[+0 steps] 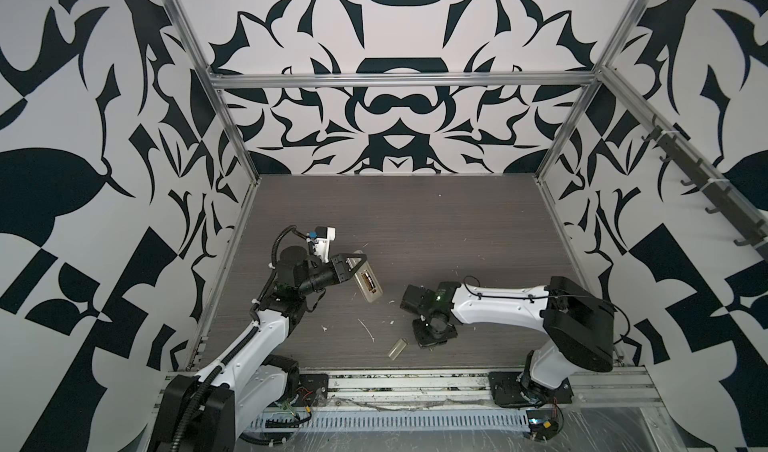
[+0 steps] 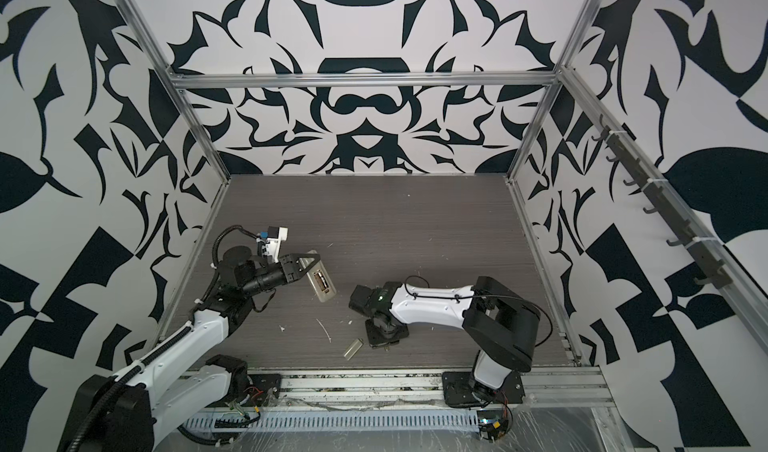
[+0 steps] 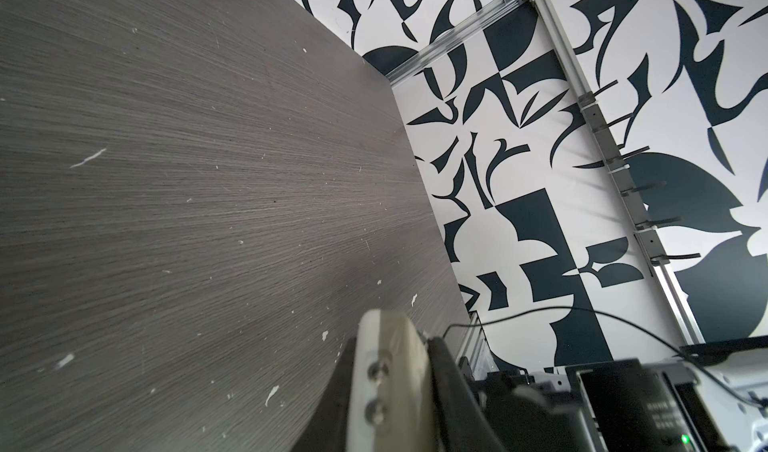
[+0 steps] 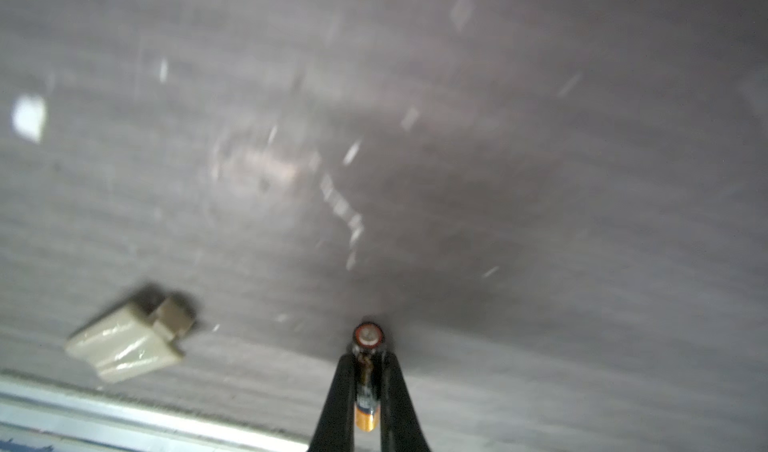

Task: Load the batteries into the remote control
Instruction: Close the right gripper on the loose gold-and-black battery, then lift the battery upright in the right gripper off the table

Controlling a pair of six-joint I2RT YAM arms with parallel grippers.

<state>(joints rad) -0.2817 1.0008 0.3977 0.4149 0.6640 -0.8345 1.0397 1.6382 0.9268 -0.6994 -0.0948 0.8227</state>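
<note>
currently, entry: battery load, pick stage.

- right gripper [image 4: 368, 357]: at the lower centre of the right wrist view. both black fingers [image 4: 338, 391] press on the sides of one battery [image 4: 368, 387], so it is closed on it. the battery lies lengthwise between them, its metal end just past the tips. whether that end touches the table [image 4: 498, 180] cannot be told through the blur. in both top views the jaws hide under the arm's own wrist.
- left gripper [image 1: 358, 261]: left of centre in both top views, clamped on one end of the remote control [image 1: 368, 285]. the beige back faces up and the free end slants toward the lower right.
- battery recess [image 1: 367, 281]: something dark shows inside, too small to tell if a cell is seated.
- cover [image 1: 397, 350]: loose on the table at lower centre, just beside the right gripper.
- white scraps [image 1: 368, 330]: scattered between the two arms.

likely faults from here:
1. the battery is round and slick and held along its length, so it may roll or swing in the fingers on the lift.
2. it sits in line with the fingers, so laying it flat in the recess needs a wrist turn, and a poor angle would jam it on the rim.
3. the remote is held by one end only, so a push at the recess could lever it down or twist it out.
4. polarity may end up reversed.
5. the nearby cover may get knocked on the way up.
</note>
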